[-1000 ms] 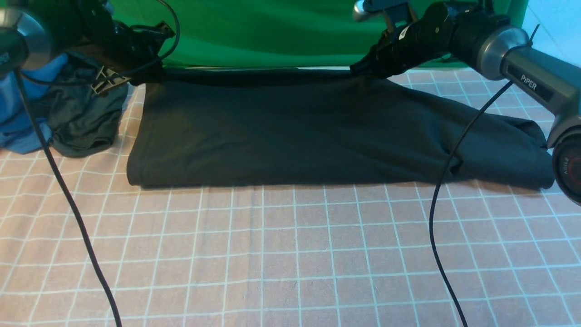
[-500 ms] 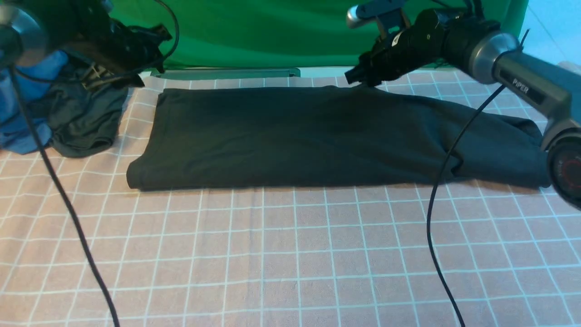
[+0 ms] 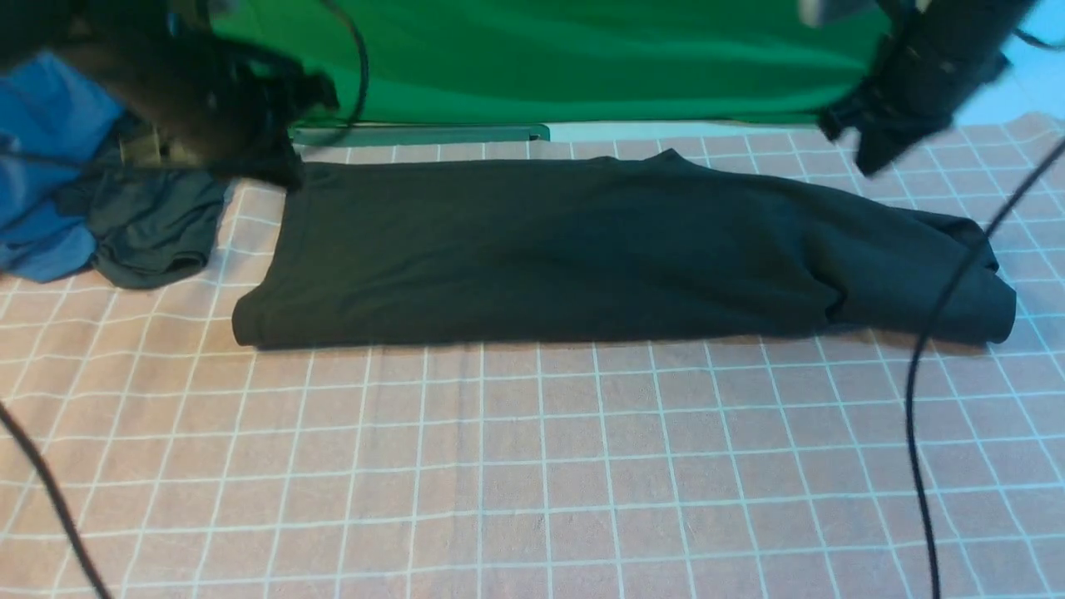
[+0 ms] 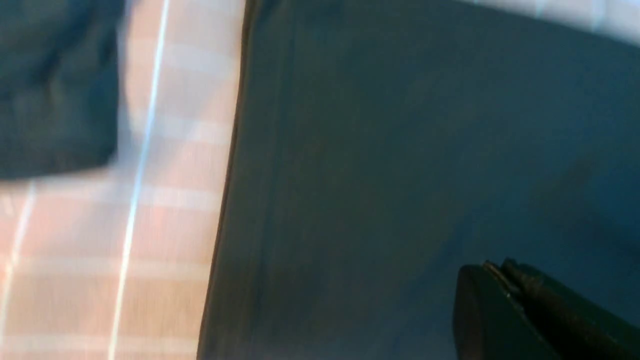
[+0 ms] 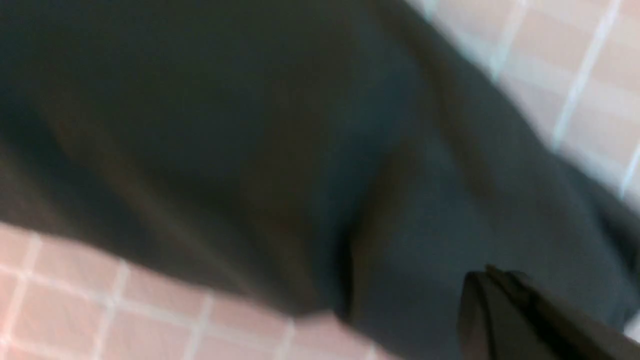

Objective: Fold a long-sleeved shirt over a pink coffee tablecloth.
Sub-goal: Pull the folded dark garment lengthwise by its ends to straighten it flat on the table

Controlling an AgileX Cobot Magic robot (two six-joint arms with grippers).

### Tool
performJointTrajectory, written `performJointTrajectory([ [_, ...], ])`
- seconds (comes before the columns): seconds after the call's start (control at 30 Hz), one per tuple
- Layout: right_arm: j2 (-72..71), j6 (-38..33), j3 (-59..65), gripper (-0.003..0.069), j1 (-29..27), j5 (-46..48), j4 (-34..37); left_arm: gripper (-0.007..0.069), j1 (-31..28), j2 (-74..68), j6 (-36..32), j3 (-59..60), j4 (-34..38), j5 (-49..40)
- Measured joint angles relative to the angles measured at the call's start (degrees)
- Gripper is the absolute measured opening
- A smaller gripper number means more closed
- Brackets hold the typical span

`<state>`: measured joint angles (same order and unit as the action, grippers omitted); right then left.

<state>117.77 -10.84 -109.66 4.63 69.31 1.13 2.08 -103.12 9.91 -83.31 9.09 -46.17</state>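
Entry — long-sleeved shirt [image 3: 582, 249], one long folded band across the far part of the pink coffee tablecloth [image 3: 532, 466]; we noted left gripper [image 4: 494, 266] and right gripper [image 5: 487, 272] closed, empty, raised clear of it, and judged the crosswise fold needed fresh end grasps.

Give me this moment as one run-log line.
long-sleeved shirt: folded band on tablecloth | left gripper: shut, empty | right gripper: shut, empty

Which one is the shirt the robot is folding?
Find the big pink checked tablecloth in front of the green backdrop. Across its far half lies the black shirt, folded into one long flat band. The blue garment and dark grey garment at its left are small crumpled heaps.
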Motion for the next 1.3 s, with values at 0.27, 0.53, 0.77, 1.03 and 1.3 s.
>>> performJointTrajectory([
  [0.27,-4.09,5.97,16.47,0.0237,-10.71,-1.35,-0.25,0.0012,0.0,-6.13,-0.07,9.06,0.52,8.05],
  [0.53,-3.98,6.72,20.63,0.0572,-15.13,-9.43,1.55,0.0012,0.0,-9.84,-0.07,8.79,1.51,9.85],
  [0.77,0.45,6.16,20.8,0.0393,-15.13,-12.32,6.98,0.0013,-0.05,-10.04,-0.07,8.77,2.52,10.06],
  [1.03,2.12,3.49,20.24,0.0101,-15.13,-11.79,7.19,0.0013,-0.05,-10.23,-0.07,8.37,3.25,10.36],
  [1.3,2.12,1.61,13.68,0.0055,-15.13,-5.71,-1.99,0.0013,-0.05,-10.33,-0.07,8.31,3.55,10.81],
])
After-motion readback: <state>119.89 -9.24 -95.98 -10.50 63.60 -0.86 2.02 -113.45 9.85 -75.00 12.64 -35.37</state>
